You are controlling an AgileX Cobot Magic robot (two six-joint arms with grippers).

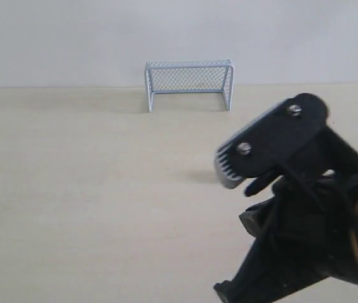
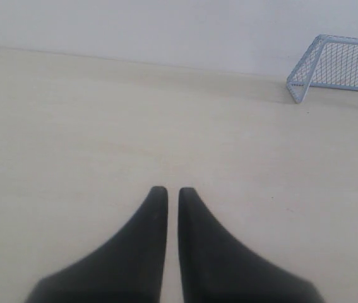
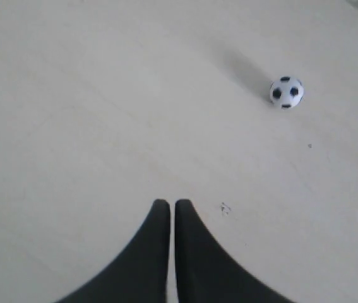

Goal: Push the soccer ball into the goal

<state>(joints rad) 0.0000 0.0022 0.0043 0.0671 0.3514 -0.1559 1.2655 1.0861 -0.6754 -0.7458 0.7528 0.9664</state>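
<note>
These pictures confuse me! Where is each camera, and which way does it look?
Exterior view: low, off the arms, facing the goal across the table; right gripper looms.
Left wrist view: on the left arm, looking past the left gripper along the table.
Right wrist view: on the right arm, looking down past the right gripper at the soccer ball.
Shared: exterior and left wrist both show the goal.
</note>
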